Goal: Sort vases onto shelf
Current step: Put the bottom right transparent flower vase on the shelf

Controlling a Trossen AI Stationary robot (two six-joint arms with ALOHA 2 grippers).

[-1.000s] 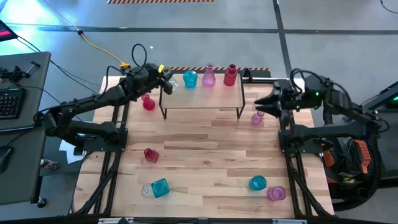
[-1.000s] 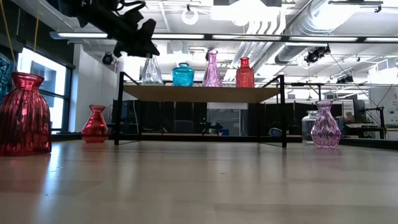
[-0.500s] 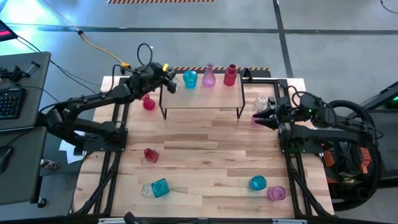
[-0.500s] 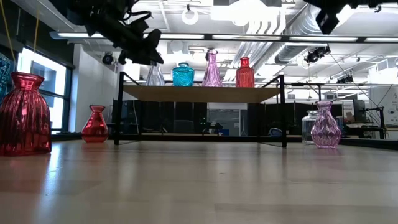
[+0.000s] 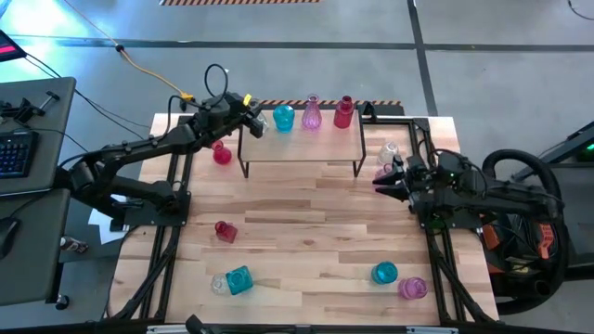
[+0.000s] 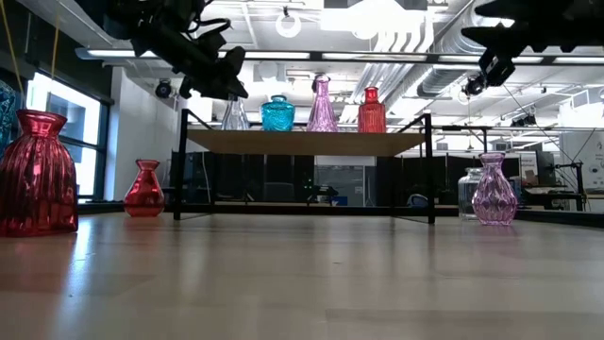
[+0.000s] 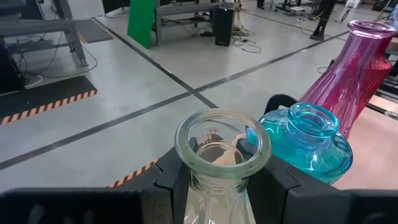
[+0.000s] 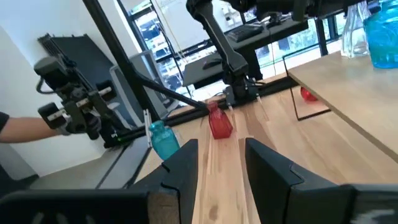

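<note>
My left gripper (image 5: 252,123) is shut on a clear bottle vase (image 6: 234,113) at the left end of the shelf (image 5: 302,147). To the right of it on the shelf stand a teal vase (image 5: 283,117), a pink vase (image 5: 312,113) and a red vase (image 5: 343,112). My right gripper (image 5: 379,182) is open and empty above the table, by the shelf's right end. It points toward the table's left, just over a pink-purple vase (image 6: 494,189). A clear vase (image 6: 469,194) stands beside that one. My left gripper pinches the clear vase's neck (image 7: 214,180) just under the rim, between its two fingers (image 7: 171,183). The fingers slant down from the table's left side. The vase stands upright, its base on the shelf's top.
A red vase (image 5: 221,153) stands left of the shelf and another red one (image 5: 225,230) is farther toward the near edge. A teal vase (image 5: 238,279) and a clear one (image 5: 218,284) are at the near left. A teal vase (image 5: 384,273) and a pink one (image 5: 412,289) are at the near right.
My left gripper has barely moved and still holds the clear vase, which stands upright on the shelf's left end. My right gripper has moved from beside the shelf's right end toward the near edge and down, over the pink-purple vase.
</note>
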